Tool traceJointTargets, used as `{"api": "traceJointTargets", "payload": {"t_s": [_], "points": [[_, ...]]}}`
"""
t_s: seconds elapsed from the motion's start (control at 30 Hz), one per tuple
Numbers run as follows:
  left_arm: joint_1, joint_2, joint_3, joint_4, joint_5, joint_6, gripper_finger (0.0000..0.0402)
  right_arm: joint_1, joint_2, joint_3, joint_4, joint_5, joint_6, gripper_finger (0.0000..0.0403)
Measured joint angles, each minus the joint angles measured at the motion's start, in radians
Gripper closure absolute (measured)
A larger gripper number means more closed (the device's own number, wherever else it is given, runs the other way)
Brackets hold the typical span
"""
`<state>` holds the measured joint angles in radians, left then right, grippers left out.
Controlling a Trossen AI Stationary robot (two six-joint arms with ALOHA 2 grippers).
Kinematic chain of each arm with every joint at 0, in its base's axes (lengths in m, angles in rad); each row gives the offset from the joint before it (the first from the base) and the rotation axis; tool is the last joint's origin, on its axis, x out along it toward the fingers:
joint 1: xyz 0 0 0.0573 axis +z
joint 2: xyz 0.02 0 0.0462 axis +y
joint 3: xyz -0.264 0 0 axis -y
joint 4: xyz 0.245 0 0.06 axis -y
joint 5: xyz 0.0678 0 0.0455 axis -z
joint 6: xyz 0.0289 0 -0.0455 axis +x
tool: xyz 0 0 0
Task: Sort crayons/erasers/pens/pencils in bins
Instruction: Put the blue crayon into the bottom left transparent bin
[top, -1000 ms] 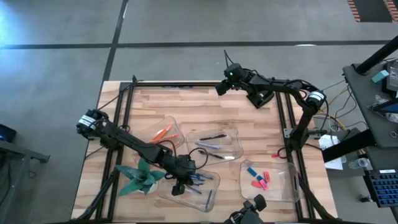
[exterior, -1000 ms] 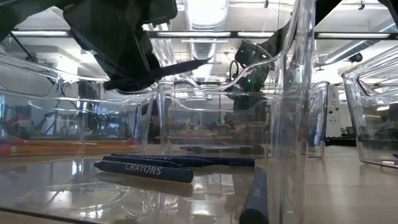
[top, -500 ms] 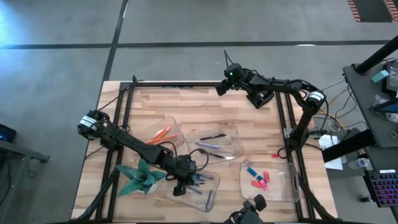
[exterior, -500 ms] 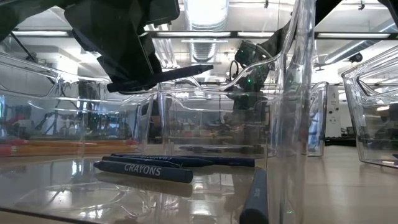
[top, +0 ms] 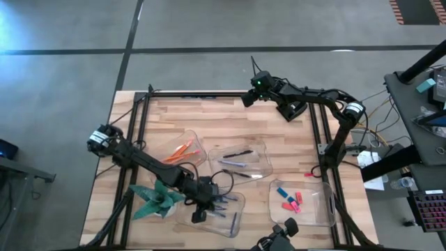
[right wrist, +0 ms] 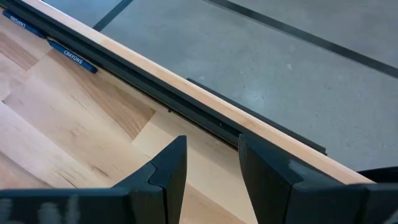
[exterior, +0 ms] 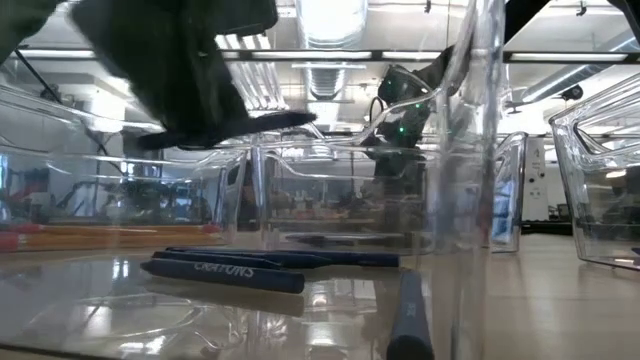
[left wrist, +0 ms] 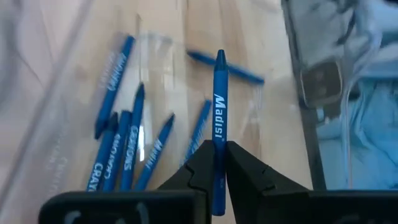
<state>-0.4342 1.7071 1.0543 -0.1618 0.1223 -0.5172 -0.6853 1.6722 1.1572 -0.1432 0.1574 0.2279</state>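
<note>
Across the lower middle of the high view sits the wooden table, and on it the four clear bins: one with orange pencils at left centre, one with dark pens in the middle, one with erasers at lower right, and the crayon bin at the bottom centre.

My left arm reaches diagonally from the left edge down to that bottom bin. A moment ago my left gripper hung over the bin's upper left part; now it has barely moved. In the low view its dark shape has slid a little toward the left of the frame.

My left wrist view shows the fingers pressed together on a blue crayon, which stands straight out from the tips above the loose blue crayons lying in the bin. I judge the crayon is still to be released, and over the crayon bin, though the blur leaves me unsure how high it hangs.

My right gripper waits at the table's far edge, upper centre of the high view, fingers spread and holding nothing.
</note>
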Motion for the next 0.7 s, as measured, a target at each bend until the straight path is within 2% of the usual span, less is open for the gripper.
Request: {"api": "traceJointTargets", "payload": {"t_s": [0.17,0.4,0.7], "points": [[-0.029,0.0,0.027,-0.049,-0.015,0.0,0.0387,0.0,0.0,0.0,0.0,0.0,0.0,0.0266],[-0.068,0.02,0.085,-0.157,-0.109,0.065,0.0388,0.0,0.0,0.0,0.0,0.0,0.0,0.0266],[-0.078,0.071,0.112,-0.194,-0.116,0.105,0.0388,0.0,0.0,0.0,0.002,0.0,0.0,0.0266]]}}
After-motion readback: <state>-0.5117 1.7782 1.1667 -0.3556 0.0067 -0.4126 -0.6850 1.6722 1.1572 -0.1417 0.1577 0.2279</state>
